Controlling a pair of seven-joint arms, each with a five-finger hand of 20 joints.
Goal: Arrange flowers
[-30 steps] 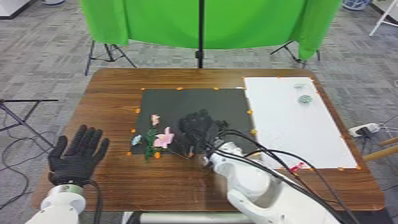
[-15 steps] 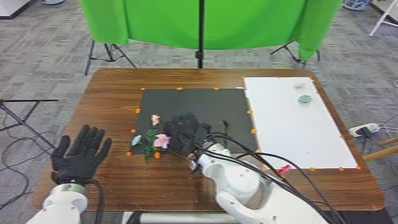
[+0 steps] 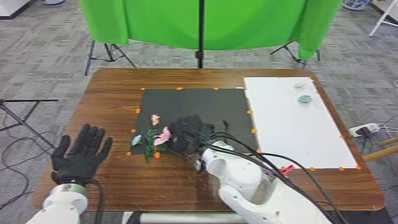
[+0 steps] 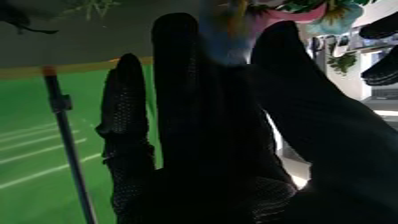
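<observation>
Right hand (image 3: 189, 135) beside the pink flower (image 3: 163, 136)

At the near right, a red tag hangs on the right arm's cables by the edge of the white sheet (image 3: 298, 137). On the near left, the left hand (image 3: 78, 159) is open, its fingers straight and apart. Farther, over the dark mat (image 3: 191, 102), the right hand has its fingers straight, with the thumb apart; whether it touches the pink flower, one cannot tell. At the far right sits a small green plant (image 3: 305, 99).

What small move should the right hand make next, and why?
Probably a slow, slight shift of the right hand toward its own right: it crowds the larger pink flower, and the blue flower sits close on the other side. I cannot tell if it grips a stem.
</observation>
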